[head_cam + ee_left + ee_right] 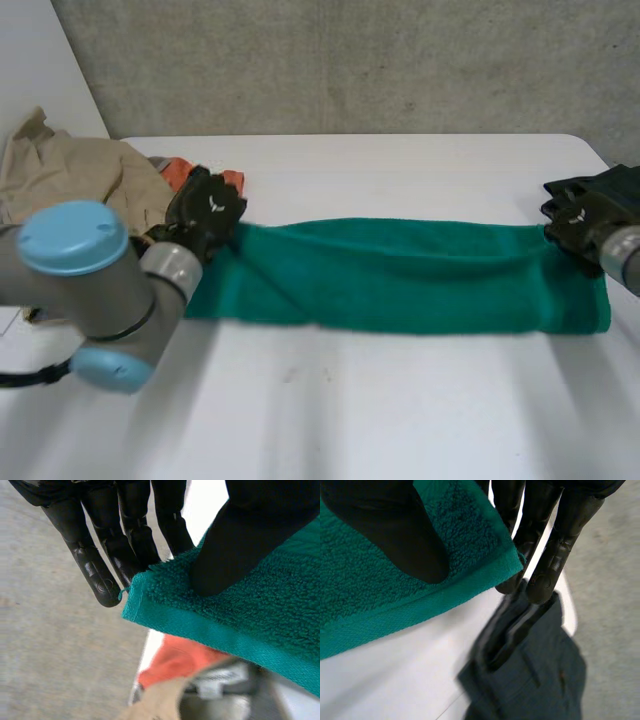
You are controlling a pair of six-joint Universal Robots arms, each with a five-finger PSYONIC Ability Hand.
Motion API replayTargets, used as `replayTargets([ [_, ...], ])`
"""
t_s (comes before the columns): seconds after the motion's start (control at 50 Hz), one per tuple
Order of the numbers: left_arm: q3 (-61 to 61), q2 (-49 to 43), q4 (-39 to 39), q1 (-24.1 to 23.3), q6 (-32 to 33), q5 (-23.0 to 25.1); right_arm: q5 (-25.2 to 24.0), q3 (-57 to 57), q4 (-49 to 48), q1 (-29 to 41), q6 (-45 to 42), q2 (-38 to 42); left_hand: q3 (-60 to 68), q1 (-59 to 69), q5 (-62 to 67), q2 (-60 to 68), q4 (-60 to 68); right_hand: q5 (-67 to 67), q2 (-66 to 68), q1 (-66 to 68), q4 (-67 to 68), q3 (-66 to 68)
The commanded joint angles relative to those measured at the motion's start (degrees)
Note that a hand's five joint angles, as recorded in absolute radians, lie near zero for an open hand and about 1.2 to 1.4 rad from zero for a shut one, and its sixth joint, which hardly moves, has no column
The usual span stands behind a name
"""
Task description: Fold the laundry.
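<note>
A green towel lies stretched in a long band across the table. My left hand pinches the towel's far left corner, thumb on top and fingers beneath. At the far right corner my right hand does the same: its thumb presses the green towel down onto the fingers under the edge. Both corners are lifted a little off the white table.
A heap of laundry sits at the table's left end: a beige garment over an orange one, both also close below the left hand, the orange cloth. A dark grey garment lies below the right hand.
</note>
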Motion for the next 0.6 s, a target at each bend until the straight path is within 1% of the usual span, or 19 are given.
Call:
replayTargets([
  [0.02, 12.7, -12.7, 3.0, -0.5, 1.3, -2.4, 1.6, -7.9, -14.1, 2.0, -0.2, 9.4, 11.5, 14.8, 13.6, 11.3, 11.0, 12.8, 12.8, 23.1, 11.9, 12.1],
  [0.1, 18.5, -17.6, 3.2, -0.7, 5.1, -2.3, 2.2, -11.5, -18.6, 2.7, -0.3, 14.1, 11.5, 14.8, 13.6, 11.3, 11.0, 12.8, 12.8, 23.1, 11.9, 12.1],
  [0.16, 21.7, -20.5, 3.6, -0.8, 7.3, -2.1, 2.4, -13.8, -20.1, 3.2, -0.3, 16.8, 11.5, 14.8, 13.6, 11.3, 11.0, 12.8, 12.8, 23.1, 11.9, 12.1],
  [0.22, 23.5, -22.4, 4.9, -0.8, 7.7, -2.0, 2.6, -17.3, -22.0, 3.7, -0.3, 20.1, 11.5, 14.8, 13.6, 11.3, 11.0, 12.8, 12.8, 23.1, 11.9, 12.1],
  [0.24, 24.3, -23.2, 6.0, -0.8, 7.7, -2.0, 2.8, -18.0, -22.6, 4.0, -0.1, 20.9, -18.6, -15.3, -16.5, -18.8, -19.1, 10.4, 10.4, 20.7, 9.5, 9.7],
  [0.26, 24.7, -23.5, 6.5, -0.7, 7.6, -2.3, 3.2, -18.8, -23.6, 4.4, -0.1, 22.1, -48.1, -44.8, -45.9, -48.3, -48.5, -44.6, -44.6, -34.3, -45.5, -45.3],
  [0.28, 25.0, -23.6, 6.8, -0.7, 7.5, -2.3, 3.2, -19.1, -24.1, 4.8, -0.3, 22.6, -58.5, -55.2, -56.4, -58.7, -59.0, -57.2, -57.2, -46.9, -58.1, -57.9],
  [0.3, 25.1, -23.6, 7.0, -0.7, 7.5, -2.3, 3.3, -19.2, -24.8, 5.1, -0.2, 22.9, -51.2, -47.9, -49.0, -51.4, -51.6, -57.2, -57.2, -46.9, -58.1, -57.9],
  [0.32, 24.7, -23.4, 7.8, -0.7, 7.4, -2.3, 3.4, -19.3, -25.4, 5.2, 0.1, 22.9, -58.0, -54.7, -55.9, -58.3, -58.5, -57.2, -57.2, -46.9, -58.1, -57.9],
  [0.38, 24.4, -22.2, 8.3, -1.0, 7.4, -2.5, 3.8, -19.1, -27.0, 5.8, 1.4, 22.3, -58.5, -55.2, -56.4, -58.7, -59.0, -57.2, -57.2, -46.9, -58.1, -57.9],
  [0.44, 22.2, -18.9, 8.4, -1.2, 7.3, -3.0, 3.8, -16.9, -27.3, 6.1, 5.9, 18.9, -58.5, -55.2, -56.4, -58.7, -59.0, -57.2, -57.2, -46.9, -58.1, -57.9],
  [0.46, 21.2, -18.1, 8.4, -1.1, 7.3, -3.1, 3.8, -15.9, -27.3, 6.0, 7.6, 17.4, -58.5, -55.2, -56.4, -58.7, -59.0, -57.2, -57.2, -46.9, -58.1, -57.9],
  [0.48, 19.2, -16.6, 8.4, -1.1, 7.1, -3.5, 3.7, -13.6, -27.3, 5.8, 11.6, 14.1, -58.5, -55.2, -56.4, -58.7, -59.0, -57.2, -57.2, -46.9, -58.1, -57.9],
  [0.54, 15.8, -14.8, 8.3, -1.2, 6.7, -4.0, 3.0, -9.7, -26.6, 5.7, 17.7, 8.0, -58.5, -55.2, -56.4, -58.7, -59.0, -57.2, -57.2, -46.9, -58.1, -57.9],
  [0.56, 13.2, -13.0, 8.3, -1.2, 6.1, -4.3, 2.7, -7.0, -26.1, 5.4, 21.4, 4.2, -58.5, -55.2, -56.4, -58.7, -59.0, -57.2, -57.2, -46.9, -58.1, -57.9],
  [0.6, 10.3, -10.4, 8.3, -1.2, 4.9, -4.4, 1.8, -4.2, -24.8, 4.8, 24.8, 0.6, -58.5, -55.2, -56.4, -58.7, -59.0, -57.2, -57.2, -46.9, -58.1, -57.9],
])
